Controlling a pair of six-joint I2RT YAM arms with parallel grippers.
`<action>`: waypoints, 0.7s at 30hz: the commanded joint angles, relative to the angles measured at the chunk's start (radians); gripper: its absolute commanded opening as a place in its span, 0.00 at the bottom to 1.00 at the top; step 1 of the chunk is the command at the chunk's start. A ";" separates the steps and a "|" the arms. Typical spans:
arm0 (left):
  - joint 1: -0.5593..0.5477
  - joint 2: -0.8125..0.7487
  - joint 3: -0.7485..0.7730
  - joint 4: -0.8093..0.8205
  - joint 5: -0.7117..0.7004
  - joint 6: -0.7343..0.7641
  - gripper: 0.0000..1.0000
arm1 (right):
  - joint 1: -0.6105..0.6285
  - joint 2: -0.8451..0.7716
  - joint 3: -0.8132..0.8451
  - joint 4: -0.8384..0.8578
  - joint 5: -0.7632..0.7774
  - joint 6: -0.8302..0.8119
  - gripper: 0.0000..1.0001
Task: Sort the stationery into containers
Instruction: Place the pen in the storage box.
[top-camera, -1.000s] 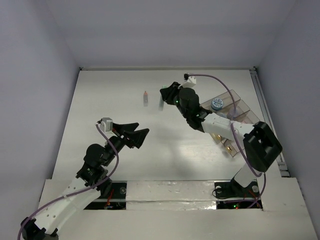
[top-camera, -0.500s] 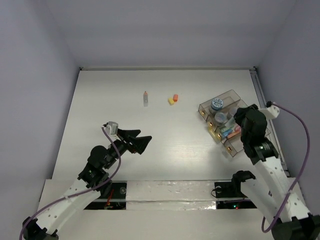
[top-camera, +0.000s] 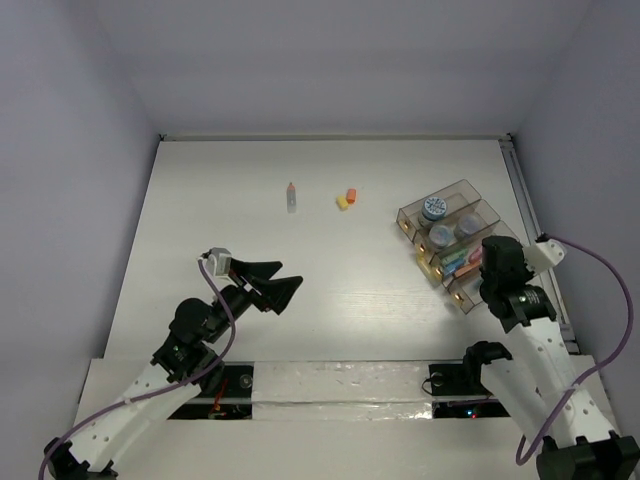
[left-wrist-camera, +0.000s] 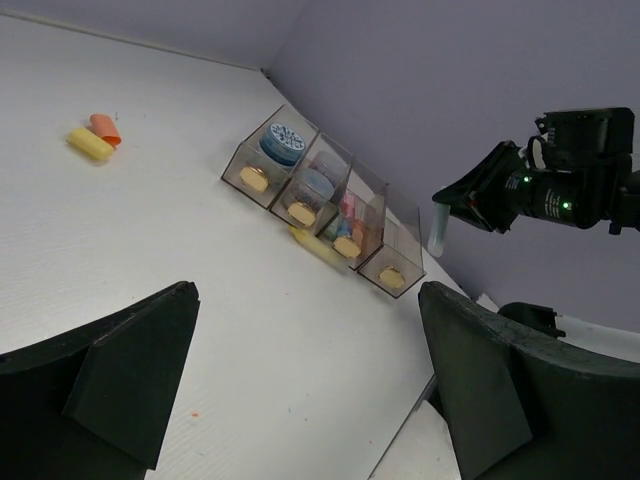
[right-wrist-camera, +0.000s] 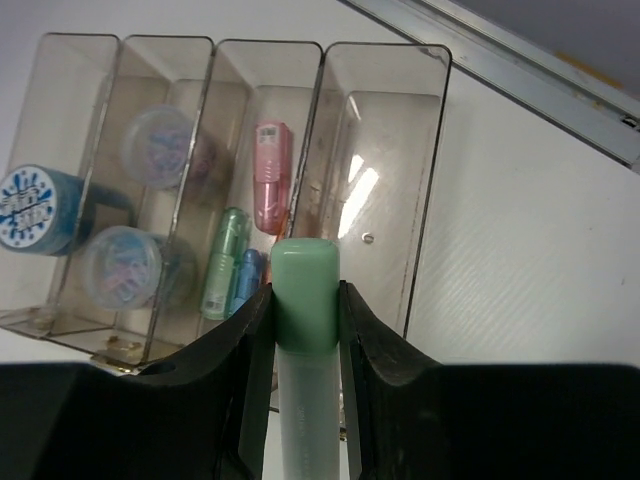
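Note:
My right gripper (right-wrist-camera: 306, 305) is shut on a pen (right-wrist-camera: 306, 268) with a green cap and a clear barrel. It hangs above the near end of the smoky-brown organiser tray (right-wrist-camera: 385, 47). The tray (top-camera: 405, 222) holds a blue-white tub (top-camera: 433, 208), two more tubs, and pink (right-wrist-camera: 271, 170), green (right-wrist-camera: 225, 260) and blue pens. An orange-capped pen (top-camera: 291, 195), an orange eraser (top-camera: 351, 194) and a yellow eraser (top-camera: 343, 203) lie loose at mid-table. My left gripper (top-camera: 280, 285) hovers open and empty, well short of them.
A metal rail (top-camera: 520, 190) runs along the table's right edge just behind the tray. Purple-grey walls close off the back and both sides. The taped front ledge (top-camera: 340, 385) carries both arm bases.
The right arm swung back from mid-table, uncovering the erasers, and now holds the green-capped pen over the tray. The left gripper stayed open and shifted slightly.

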 joint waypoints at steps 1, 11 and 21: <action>-0.005 -0.019 -0.007 0.028 -0.010 -0.008 0.91 | -0.022 0.046 0.002 -0.011 0.064 0.030 0.00; -0.014 -0.040 -0.007 0.014 -0.033 -0.005 0.91 | -0.174 0.176 0.028 0.049 -0.032 -0.046 0.01; -0.014 -0.040 -0.007 0.011 -0.044 -0.002 0.91 | -0.205 0.245 0.046 0.097 -0.080 -0.111 0.57</action>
